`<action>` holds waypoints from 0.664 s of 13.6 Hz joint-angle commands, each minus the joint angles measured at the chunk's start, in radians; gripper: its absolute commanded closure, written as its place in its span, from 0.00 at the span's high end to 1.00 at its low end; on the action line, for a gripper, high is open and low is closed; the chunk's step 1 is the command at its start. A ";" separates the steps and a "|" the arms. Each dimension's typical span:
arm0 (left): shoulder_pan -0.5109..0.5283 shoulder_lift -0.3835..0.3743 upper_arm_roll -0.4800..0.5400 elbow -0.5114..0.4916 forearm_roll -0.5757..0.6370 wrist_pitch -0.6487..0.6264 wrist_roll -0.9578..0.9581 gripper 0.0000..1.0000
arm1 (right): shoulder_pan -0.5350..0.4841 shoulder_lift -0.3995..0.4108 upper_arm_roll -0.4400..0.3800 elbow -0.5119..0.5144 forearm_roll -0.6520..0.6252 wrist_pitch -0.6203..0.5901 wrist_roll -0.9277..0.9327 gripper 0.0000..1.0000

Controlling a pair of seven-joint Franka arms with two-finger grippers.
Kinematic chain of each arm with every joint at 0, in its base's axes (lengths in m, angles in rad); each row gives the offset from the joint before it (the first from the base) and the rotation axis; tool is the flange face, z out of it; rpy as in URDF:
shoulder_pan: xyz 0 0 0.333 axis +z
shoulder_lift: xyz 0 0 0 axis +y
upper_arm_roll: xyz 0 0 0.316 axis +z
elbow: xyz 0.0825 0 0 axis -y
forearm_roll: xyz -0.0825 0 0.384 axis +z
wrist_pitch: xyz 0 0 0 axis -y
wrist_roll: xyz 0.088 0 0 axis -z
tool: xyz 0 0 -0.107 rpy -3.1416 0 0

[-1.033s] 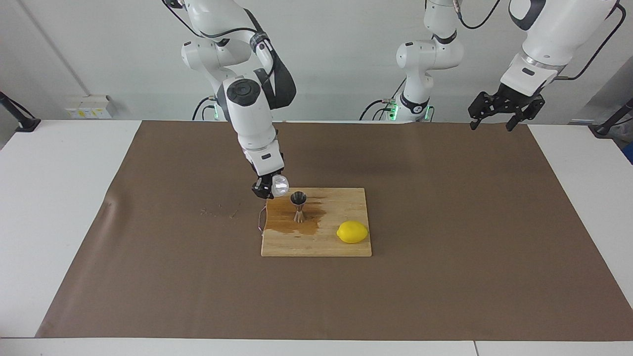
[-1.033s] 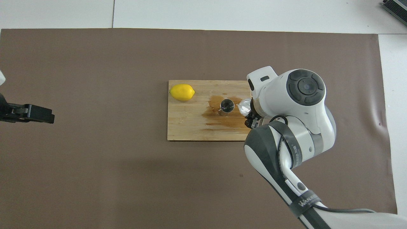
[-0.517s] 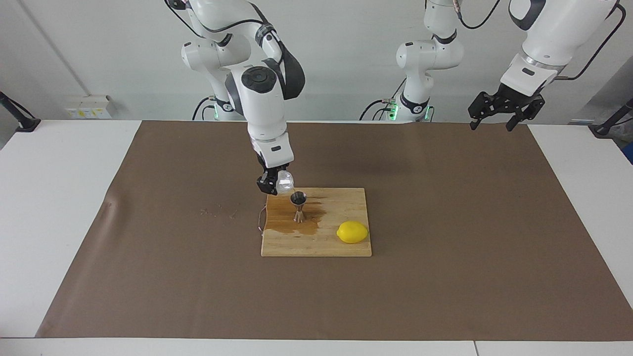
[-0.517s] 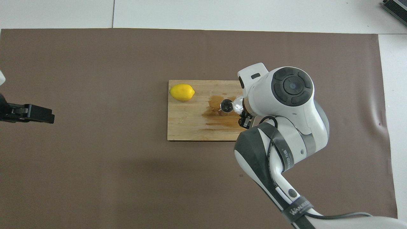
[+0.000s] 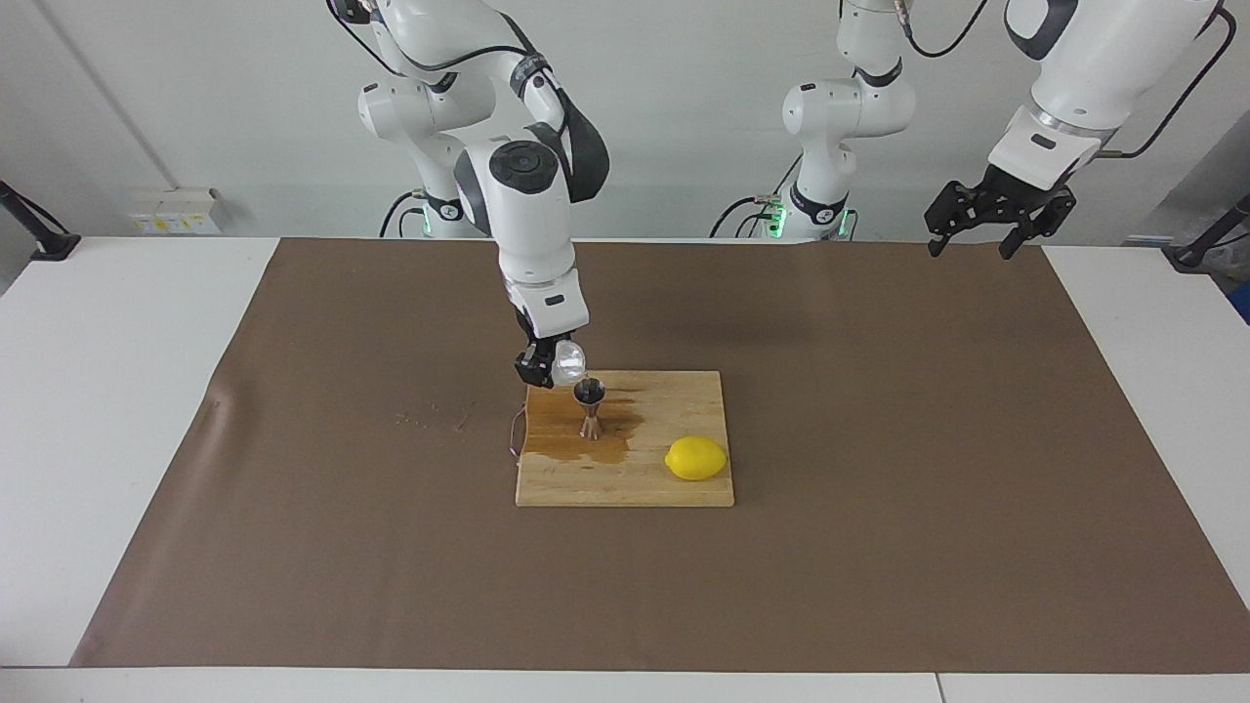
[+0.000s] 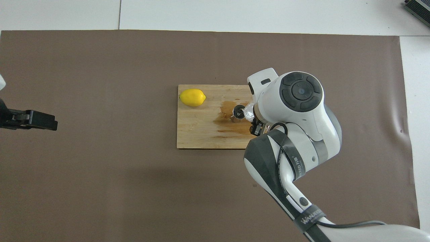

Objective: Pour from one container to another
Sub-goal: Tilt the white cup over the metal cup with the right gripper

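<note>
My right gripper (image 5: 547, 369) pinches the small clear ribbed cup (image 5: 567, 362), tipped over the shiny steel hourglass jigger (image 5: 590, 406) standing on the stained wooden cutting board (image 5: 625, 483). My left gripper (image 5: 996, 221) waits, fingers spread, over the brown mat.

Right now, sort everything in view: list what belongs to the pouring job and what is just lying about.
In the job:
- clear cup, tipped over the jigger, held by the right gripper
- steel jigger, upright on the board

Lying about:
- lemon on the cutting board
- left gripper, waiting, open
</note>
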 commanded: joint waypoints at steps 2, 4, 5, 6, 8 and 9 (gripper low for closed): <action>0.002 -0.027 0.001 -0.027 0.005 -0.005 -0.010 1.00 | -0.006 0.009 0.007 0.017 -0.028 -0.012 0.009 0.30; 0.002 -0.027 0.001 -0.027 0.005 -0.003 -0.010 1.00 | -0.005 0.013 0.007 0.014 -0.036 -0.017 -0.002 0.30; 0.002 -0.027 0.001 -0.027 0.005 -0.003 -0.010 1.00 | 0.000 0.018 0.007 0.014 -0.045 -0.017 -0.005 0.30; 0.002 -0.027 0.001 -0.027 0.005 -0.005 -0.010 1.00 | 0.006 0.019 0.007 0.014 -0.054 -0.017 -0.005 0.30; 0.002 -0.027 0.001 -0.027 0.005 -0.003 -0.010 1.00 | 0.006 0.019 0.007 0.014 -0.057 -0.015 -0.007 0.30; 0.002 -0.027 0.001 -0.027 0.005 -0.003 -0.010 1.00 | 0.006 0.019 0.007 0.014 -0.059 -0.015 -0.007 0.30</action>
